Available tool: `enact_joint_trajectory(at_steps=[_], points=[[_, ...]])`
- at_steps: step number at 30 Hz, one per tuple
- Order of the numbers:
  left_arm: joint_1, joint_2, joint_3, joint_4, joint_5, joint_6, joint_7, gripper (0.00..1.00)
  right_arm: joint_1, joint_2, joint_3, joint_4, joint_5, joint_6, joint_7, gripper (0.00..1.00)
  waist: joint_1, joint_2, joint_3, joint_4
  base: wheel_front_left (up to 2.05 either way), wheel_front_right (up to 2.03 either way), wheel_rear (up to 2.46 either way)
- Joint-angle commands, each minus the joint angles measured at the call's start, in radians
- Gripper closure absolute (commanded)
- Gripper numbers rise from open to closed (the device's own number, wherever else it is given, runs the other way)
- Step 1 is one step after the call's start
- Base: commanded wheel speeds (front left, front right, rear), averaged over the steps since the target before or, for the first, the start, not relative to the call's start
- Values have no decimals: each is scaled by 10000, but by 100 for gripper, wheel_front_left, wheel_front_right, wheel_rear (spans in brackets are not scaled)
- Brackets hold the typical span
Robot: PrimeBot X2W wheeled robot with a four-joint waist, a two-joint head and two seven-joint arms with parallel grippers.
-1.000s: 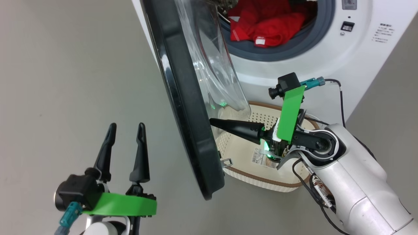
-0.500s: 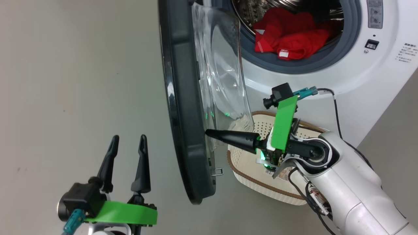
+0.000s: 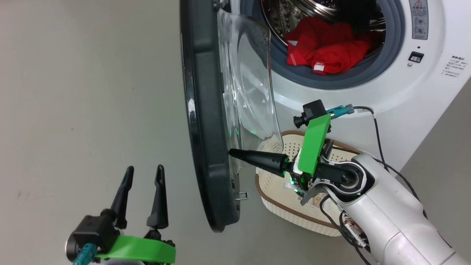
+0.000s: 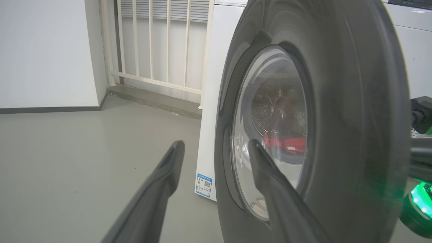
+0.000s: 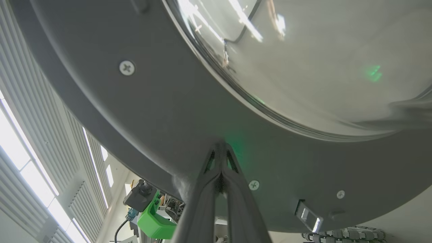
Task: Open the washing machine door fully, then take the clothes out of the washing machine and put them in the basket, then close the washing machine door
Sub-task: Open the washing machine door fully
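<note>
**Head view.** The washing machine [image 3: 368, 110] stands at the far right with its opening uncovered. The washing machine door [image 3: 206, 121] is swung out toward the near side and shows almost edge-on, its glass bowl window [image 3: 250, 92] bulging to the right. The clothes [image 3: 323, 51], red with a small white label, lie in the steel drum [image 3: 294, 11] against the grey rubber ring [image 3: 331, 79]. The basket [image 3: 279, 209] sits on the floor [image 3: 73, 92] in front of the machine, just right of the door's near edge and partly under the right arm. The right gripper [image 3: 231, 152] points left with its fingers pressed together, and their tip meets the door's inner face below the glass. The left gripper [image 3: 144, 168] hangs at the near left, well apart from the door, with its fingers spread and nothing between them.

**Left wrist view.** The left gripper [image 4: 216, 143] has its fingers apart and faces the door's [image 4: 354, 101] glossy outer side. The red clothes [image 4: 287, 143] show through the window [image 4: 270, 84]. A blue sticker [image 4: 204, 185] marks the machine's side panel.

**Right wrist view.** The right gripper [image 5: 220, 146] has its fingers together and grips nothing. The tips rest against the door's [image 5: 135, 101] grey inner rim, near a screw [image 5: 253, 185] and just below the glass [image 5: 320, 67].
</note>
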Motion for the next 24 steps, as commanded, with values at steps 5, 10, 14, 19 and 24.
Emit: enact_joint_trajectory(at_steps=[5, 10, 14, 19, 24], points=[[-1, 235, 339, -98, -59, -57, -49, 0, 219, 69, 23, -505, -666, 52, -795, 0, 0, 0, -163, -59, 0, 0, 0], [30, 263, 381, -254, 43, -25, -49, 0, 812, -391, -6, -1278, -1705, 52, -1953, 0, 0, 0, -327, -117, 0, 0, 0], [93, 255, 421, -343, 40, 21, -49, 0, 1281, -899, 155, -1972, -3019, 52, -3258, 0, 0, 0, -432, -161, 0, 0, 0], [105, 276, 410, -318, 46, -11, -49, 0, 1679, -1514, 532, -2216, -4831, 52, -4988, 0, 0, 0, -563, -215, 0, 0, 0], [121, 340, 399, -302, 97, -31, -49, 0, 1820, -1708, 748, -1748, -6486, 52, -6673, 0, 0, 0, -654, -299, 0, 0, 0]])
